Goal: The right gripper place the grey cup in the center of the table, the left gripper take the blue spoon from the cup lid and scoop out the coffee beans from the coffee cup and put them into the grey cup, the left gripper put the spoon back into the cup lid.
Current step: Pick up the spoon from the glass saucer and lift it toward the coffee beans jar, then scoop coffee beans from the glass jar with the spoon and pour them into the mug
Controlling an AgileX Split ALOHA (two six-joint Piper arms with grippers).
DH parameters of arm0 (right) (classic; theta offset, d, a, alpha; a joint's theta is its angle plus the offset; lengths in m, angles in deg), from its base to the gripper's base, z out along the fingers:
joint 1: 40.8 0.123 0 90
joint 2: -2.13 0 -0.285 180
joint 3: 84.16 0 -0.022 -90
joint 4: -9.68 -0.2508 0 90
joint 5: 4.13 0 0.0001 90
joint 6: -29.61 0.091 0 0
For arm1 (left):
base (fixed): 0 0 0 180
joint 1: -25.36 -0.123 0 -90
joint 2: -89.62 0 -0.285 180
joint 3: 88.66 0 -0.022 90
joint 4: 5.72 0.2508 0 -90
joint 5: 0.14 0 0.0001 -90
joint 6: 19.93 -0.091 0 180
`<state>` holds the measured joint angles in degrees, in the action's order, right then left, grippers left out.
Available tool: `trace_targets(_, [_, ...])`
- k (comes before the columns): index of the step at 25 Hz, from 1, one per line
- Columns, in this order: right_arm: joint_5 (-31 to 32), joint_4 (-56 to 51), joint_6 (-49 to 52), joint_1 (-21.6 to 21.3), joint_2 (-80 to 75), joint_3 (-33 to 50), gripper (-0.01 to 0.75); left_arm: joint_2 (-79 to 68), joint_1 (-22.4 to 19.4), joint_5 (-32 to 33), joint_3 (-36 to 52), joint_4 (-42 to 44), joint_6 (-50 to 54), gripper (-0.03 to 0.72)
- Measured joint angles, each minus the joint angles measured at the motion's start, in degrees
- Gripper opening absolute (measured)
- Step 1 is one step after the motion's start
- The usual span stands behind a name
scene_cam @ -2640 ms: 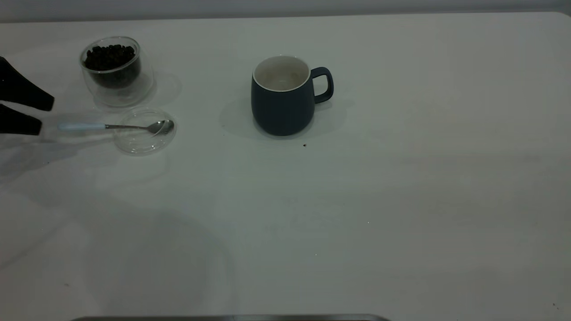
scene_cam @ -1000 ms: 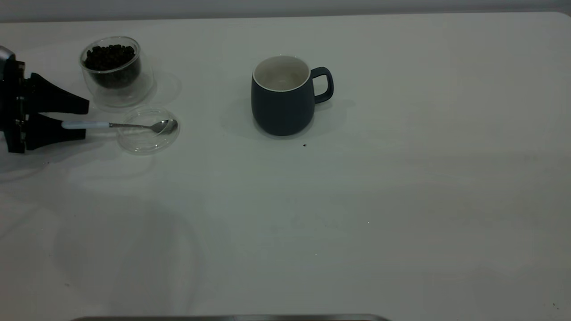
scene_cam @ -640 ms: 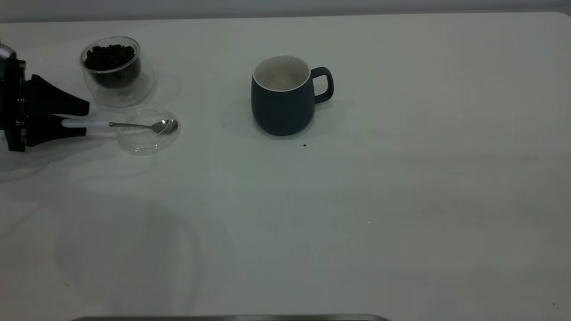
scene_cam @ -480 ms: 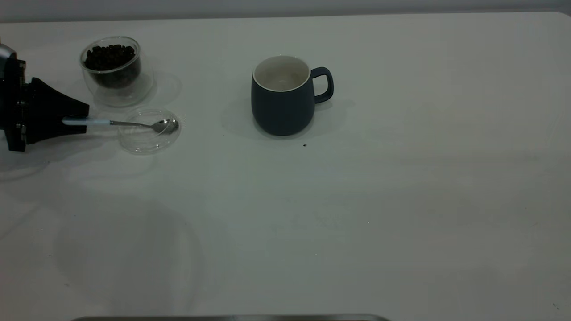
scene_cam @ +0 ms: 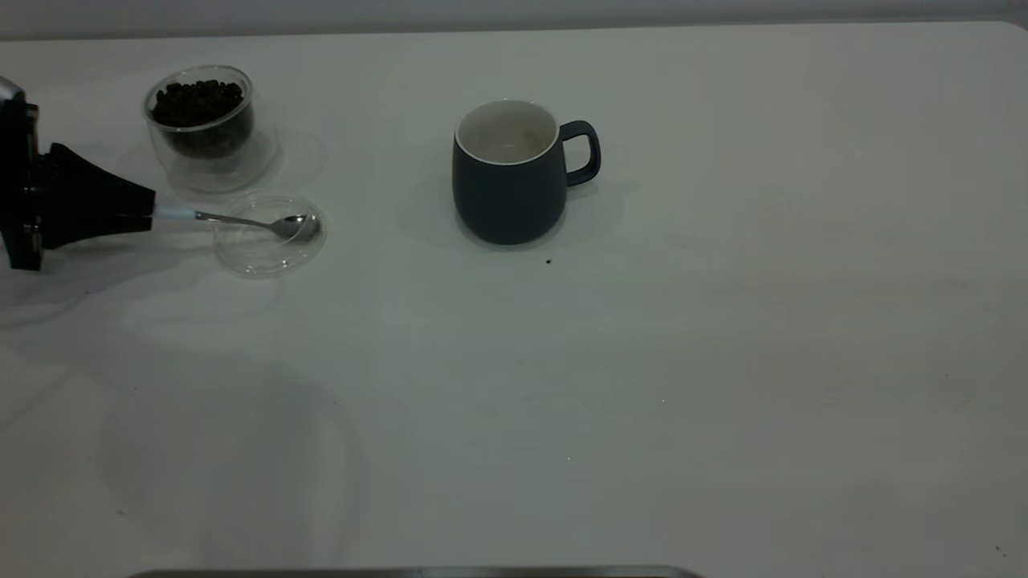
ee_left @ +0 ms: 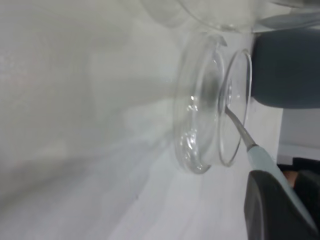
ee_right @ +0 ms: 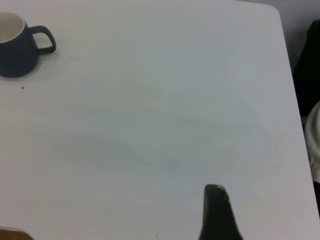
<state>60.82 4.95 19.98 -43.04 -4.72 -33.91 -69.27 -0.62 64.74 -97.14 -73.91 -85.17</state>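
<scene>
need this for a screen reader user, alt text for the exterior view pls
At the table's left edge, the left gripper is shut on the blue spoon, whose bowl rests in the cup lid. Behind the lid stands the coffee cup full of coffee beans; the empty grey cup sits mid-table, handle pointing right.

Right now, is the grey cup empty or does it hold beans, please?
Empty: the grey cup stands upright and only its white inside shows, no beans.
</scene>
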Motion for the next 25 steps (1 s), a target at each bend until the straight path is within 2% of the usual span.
trace_targets(12, [0.00, -0.05, 0.00, 0.00, 0.00, 0.00, 0.459, 10.82, -1.05, 1.07, -3.62, 12.17, 9.56, 0.132])
trace_targets(21, [0.00, -0.05, 0.00, 0.00, 0.00, 0.00, 0.459, 18.12, -1.05, 1.92, -12.26, 11.23, 11.87, 0.132])
trace_targets(25, [0.00, -0.11, 0.00, 0.00, 0.00, 0.00, 0.459, 18.18, -0.92, 1.92, -13.64, 11.24, 8.04, 0.132])
